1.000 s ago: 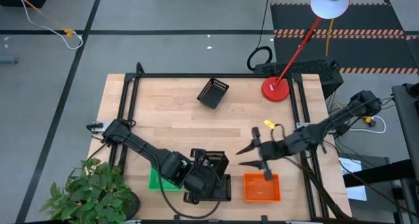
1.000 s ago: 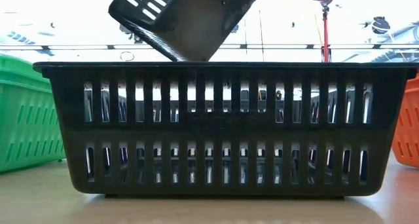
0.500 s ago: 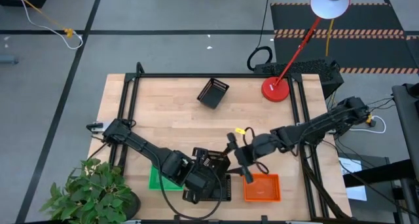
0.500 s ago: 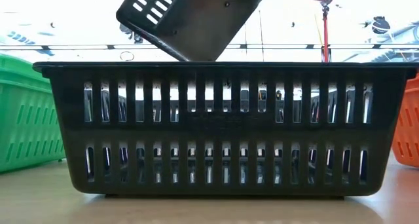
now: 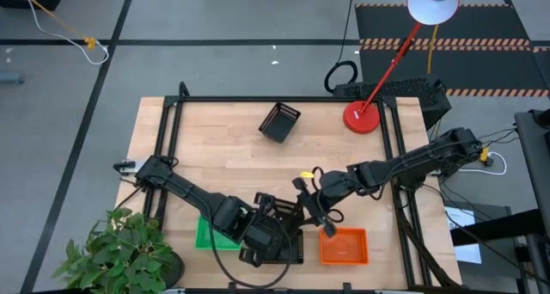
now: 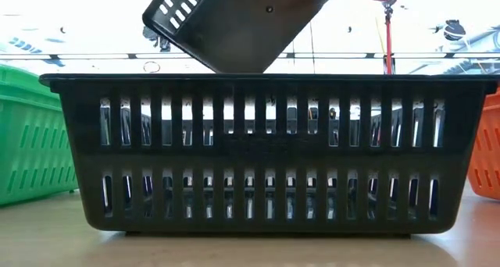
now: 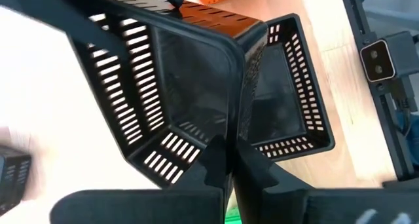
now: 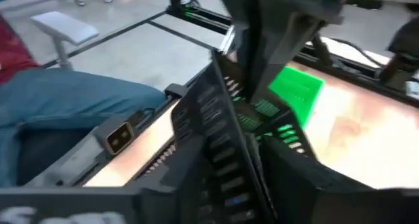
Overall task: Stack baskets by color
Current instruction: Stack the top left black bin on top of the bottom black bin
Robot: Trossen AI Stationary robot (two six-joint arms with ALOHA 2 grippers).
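Tilted black basket (image 6: 238, 25), clamped at its rim by the left gripper (image 7: 229, 162), hangs over the black basket on the desk (image 6: 266, 154). The right gripper (image 5: 311, 210) has swung across from above the orange basket (image 5: 344, 247) to meet it, jaws apart, apparently to steady it. Green basket (image 5: 206, 234) flanks; a third black basket (image 5: 279, 122) lies well apart; lamp base (image 5: 361, 116) beyond.

A light wooden table (image 5: 232, 161) bordered by a black frame is shown. Near its far edge, a black basket (image 5: 279, 122) and a red lamp base (image 5: 362, 117) are placed apart. Along the near edge, a green basket (image 5: 206, 235), a black basket (image 6: 266, 154) and an orange basket (image 5: 345, 247) are set side by side.
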